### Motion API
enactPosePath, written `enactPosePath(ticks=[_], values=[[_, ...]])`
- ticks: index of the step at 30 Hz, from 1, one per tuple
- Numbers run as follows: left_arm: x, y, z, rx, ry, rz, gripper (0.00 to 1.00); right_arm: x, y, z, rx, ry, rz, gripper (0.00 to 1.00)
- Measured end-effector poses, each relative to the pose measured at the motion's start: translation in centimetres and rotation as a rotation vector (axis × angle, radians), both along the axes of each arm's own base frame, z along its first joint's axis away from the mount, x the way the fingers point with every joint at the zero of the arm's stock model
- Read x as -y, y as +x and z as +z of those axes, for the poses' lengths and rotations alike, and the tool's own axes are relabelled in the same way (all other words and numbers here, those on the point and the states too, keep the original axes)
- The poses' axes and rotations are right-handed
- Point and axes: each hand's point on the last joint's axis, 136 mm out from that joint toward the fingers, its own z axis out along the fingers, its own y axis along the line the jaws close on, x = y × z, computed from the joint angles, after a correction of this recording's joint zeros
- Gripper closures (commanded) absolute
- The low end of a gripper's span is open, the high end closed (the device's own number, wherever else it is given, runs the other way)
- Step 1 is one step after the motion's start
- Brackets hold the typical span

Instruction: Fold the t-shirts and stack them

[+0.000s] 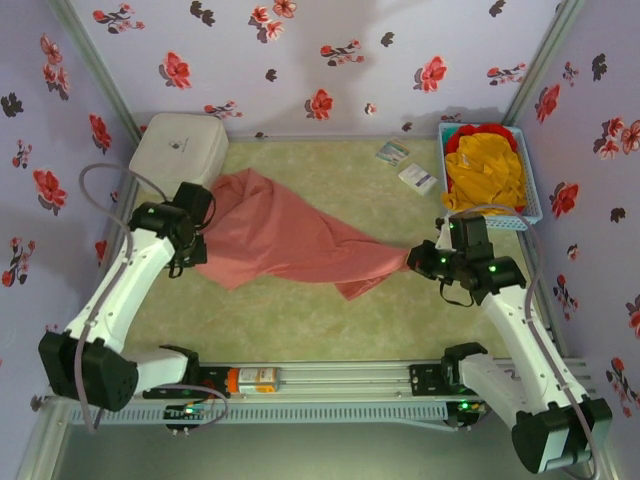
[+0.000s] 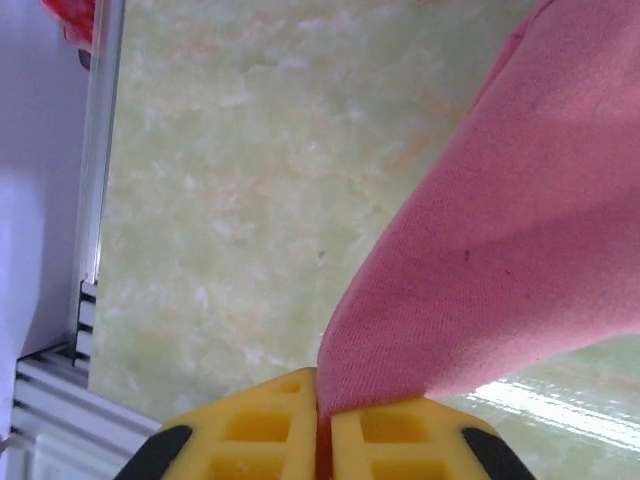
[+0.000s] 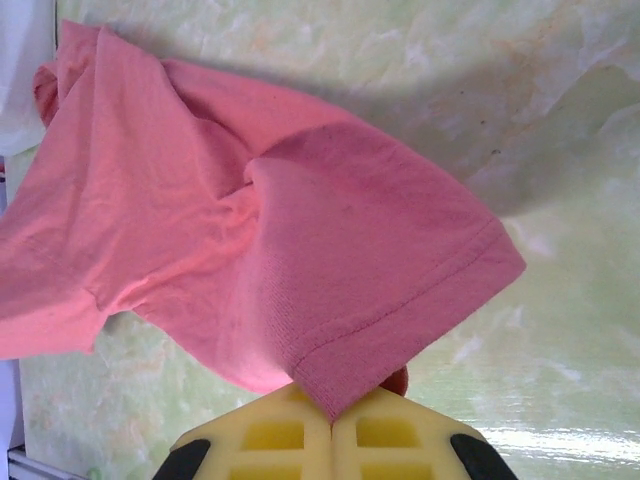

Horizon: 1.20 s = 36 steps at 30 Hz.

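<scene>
Green mat (image 1: 300, 320) — salmon t-shirt (image 1: 280, 235), roughly crosswise

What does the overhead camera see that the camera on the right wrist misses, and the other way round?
Overhead: the blue basket holding a yellow shirt and a red shirt, and the left hand gripping the pink t-shirt's far end. Right wrist: the stitched hem up close, pinched between the right hand's yellow fingers. Both: the pink t-shirt spread over the green table.
</scene>
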Motion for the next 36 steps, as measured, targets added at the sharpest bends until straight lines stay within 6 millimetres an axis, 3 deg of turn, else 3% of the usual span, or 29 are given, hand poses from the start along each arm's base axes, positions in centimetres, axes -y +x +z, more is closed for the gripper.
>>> enactPosePath(ticks=[5, 8, 14, 18, 23, 25, 28, 32, 36], values=[[-0.5, 0.2, -1.3, -0.083, 0.041, -0.006, 0.94, -2.3, -1.0, -0.1, -0.013, 0.009, 0.111, 1.0], [-1.2, 0.4, -0.8, -0.081, 0.05, 0.004, 0.95, -5.3, -3.0, 0.4, -0.006, 0.016, 0.256, 1.0], [-2.8, 0.9, 0.6, -0.064, 0.074, 0.024, 0.96, -12.8, -8.7, 0.7, -0.007, 0.025, 0.613, 1.0], [-4.2, 0.5, 1.3, -0.074, 0.1, 0.04, 0.96, -16.1, -11.0, -1.1, -0.033, -0.002, 0.748, 1.0], [-5.7, 0.3, 2.9, -0.043, 0.132, 0.061, 0.96, -17.3, -11.3, -5.0, -0.108, -0.116, 0.776, 1.0], [-6.3, 0.2, 3.3, -0.034, 0.148, 0.074, 0.92, -17.3, -11.3, -6.5, -0.133, -0.164, 0.778, 0.85], [-6.6, 0.2, 3.4, -0.042, 0.161, 0.07, 0.83, -17.5, -11.8, -7.8, -0.145, -0.215, 0.803, 0.75], [-6.6, 0.4, 2.8, -0.073, 0.17, 0.057, 0.56, -17.5, -11.4, -8.0, -0.112, -0.294, 0.817, 0.34], [-6.3, 0.8, 1.9, -0.114, 0.158, 0.044, 0.52, -16.4, -9.6, -6.4, -0.032, -0.32, 0.748, 0.31]])
